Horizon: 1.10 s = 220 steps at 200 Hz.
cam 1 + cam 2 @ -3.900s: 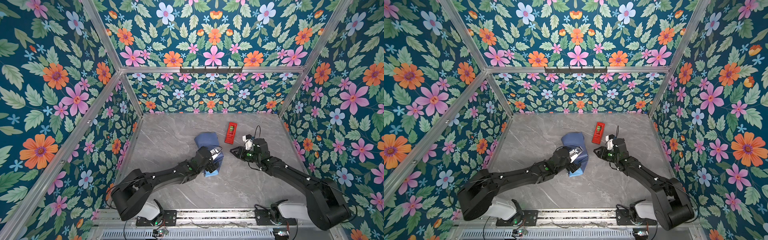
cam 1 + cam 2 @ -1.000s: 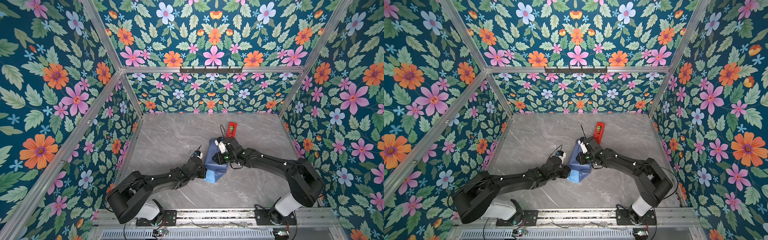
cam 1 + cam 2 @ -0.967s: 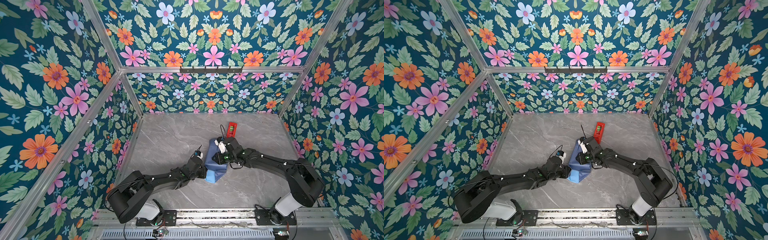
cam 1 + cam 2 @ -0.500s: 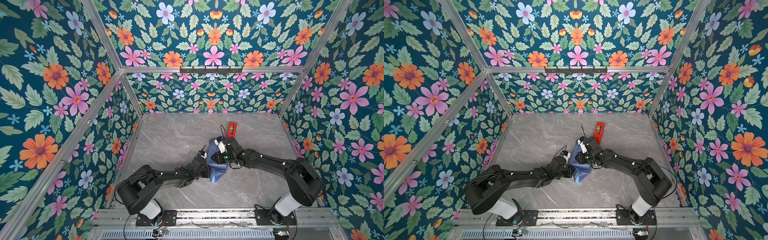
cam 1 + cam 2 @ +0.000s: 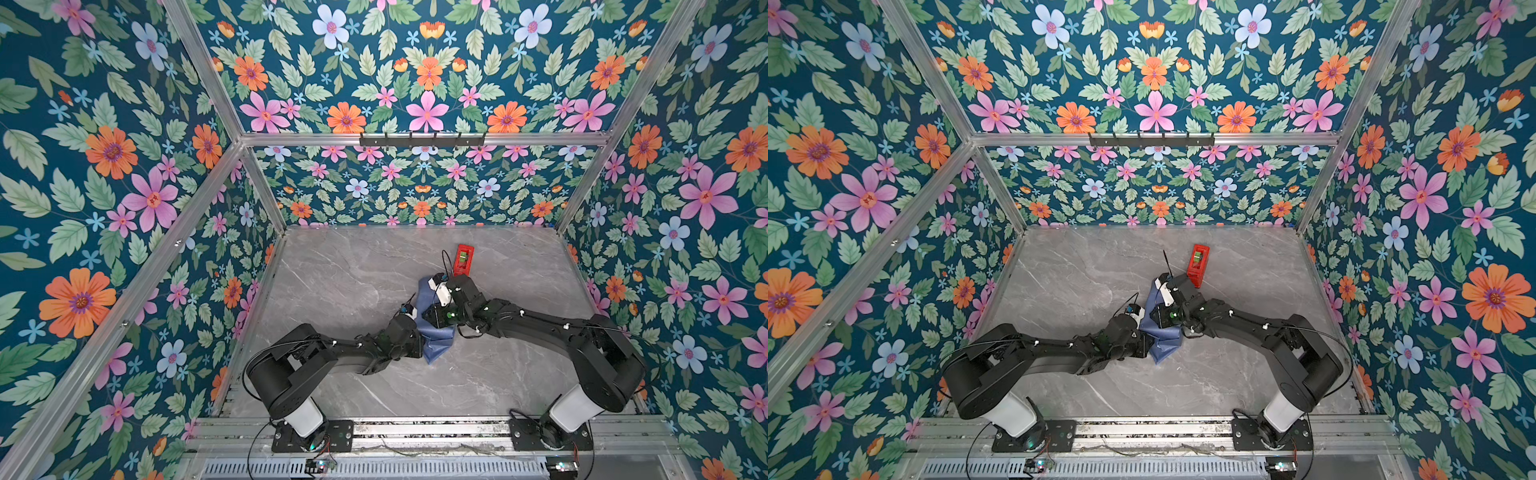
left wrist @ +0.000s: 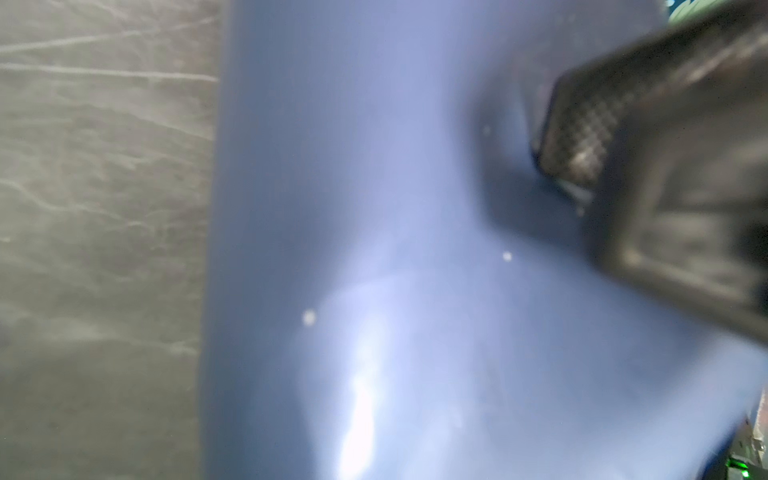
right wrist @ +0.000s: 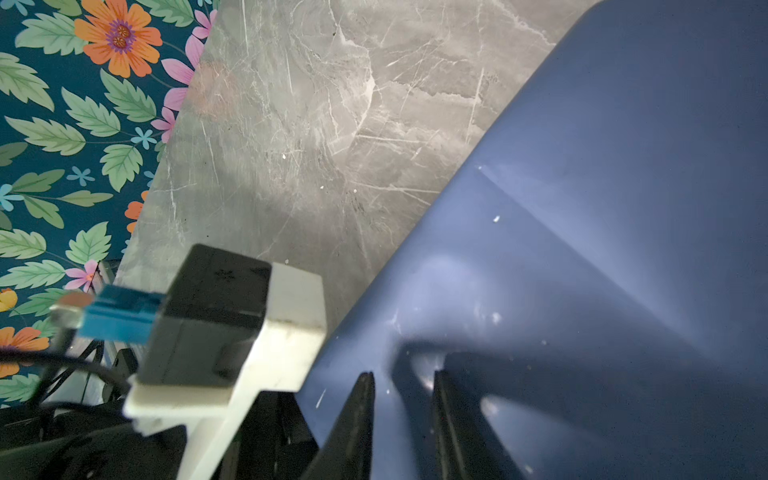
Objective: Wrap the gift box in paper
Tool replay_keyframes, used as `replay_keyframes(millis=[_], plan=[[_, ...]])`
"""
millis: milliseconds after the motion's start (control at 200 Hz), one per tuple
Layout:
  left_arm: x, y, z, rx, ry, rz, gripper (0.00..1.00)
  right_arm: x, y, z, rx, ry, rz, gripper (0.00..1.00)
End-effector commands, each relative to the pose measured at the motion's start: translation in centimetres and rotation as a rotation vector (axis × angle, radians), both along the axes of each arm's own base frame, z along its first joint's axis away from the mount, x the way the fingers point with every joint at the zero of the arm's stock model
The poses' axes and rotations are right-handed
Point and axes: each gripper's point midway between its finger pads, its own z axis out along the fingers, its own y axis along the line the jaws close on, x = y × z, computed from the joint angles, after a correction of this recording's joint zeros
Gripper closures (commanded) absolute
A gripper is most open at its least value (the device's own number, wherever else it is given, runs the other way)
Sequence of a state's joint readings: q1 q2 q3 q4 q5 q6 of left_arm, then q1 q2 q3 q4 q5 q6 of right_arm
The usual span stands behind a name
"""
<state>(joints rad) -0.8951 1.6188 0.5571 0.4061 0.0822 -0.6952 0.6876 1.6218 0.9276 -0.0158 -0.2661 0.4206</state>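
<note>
The paper shows its slate-blue face and stands bunched into a narrow bundle in the middle of the table, squeezed between both arms. The gift box is hidden. My right gripper comes from the right onto the bundle's upper part, with its two dark fingers part open on the paper. My left gripper presses in from the left; its jaws are covered by paper in both top views. Paper fills the left wrist view, with one right fingertip resting on it.
A red tape dispenser lies just behind the bundle, close to the right wrist. The grey marble table is walled by floral panels on three sides. The left arm's wrist camera block sits close beside the right fingers.
The bundle has narrowed and risen from a flatter shape. The left arm has lowered its gripper against it. The right gripper has moved left onto the bundle's top.
</note>
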Motion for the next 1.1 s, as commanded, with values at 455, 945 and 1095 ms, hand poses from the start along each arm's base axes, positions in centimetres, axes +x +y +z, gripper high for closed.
replay_keyframes(millis=[455,945,1095], plan=[[-0.3,-2.1,2.6,-0.099,-0.09,-0.067,0.76,-2.2,-1.9,-3.0,-0.107,0.129,-0.014,0.73],[0.1,-1.9,1.4,-0.076,-0.085,-0.041,0.74,-2.3,-2.0,-3.1,-0.109,0.131,-0.015,0.74],[-0.4,-1.1,2.0,-0.07,-0.105,-0.046,0.7,-2.2,-2.0,-3.1,-0.109,0.13,-0.015,0.74]])
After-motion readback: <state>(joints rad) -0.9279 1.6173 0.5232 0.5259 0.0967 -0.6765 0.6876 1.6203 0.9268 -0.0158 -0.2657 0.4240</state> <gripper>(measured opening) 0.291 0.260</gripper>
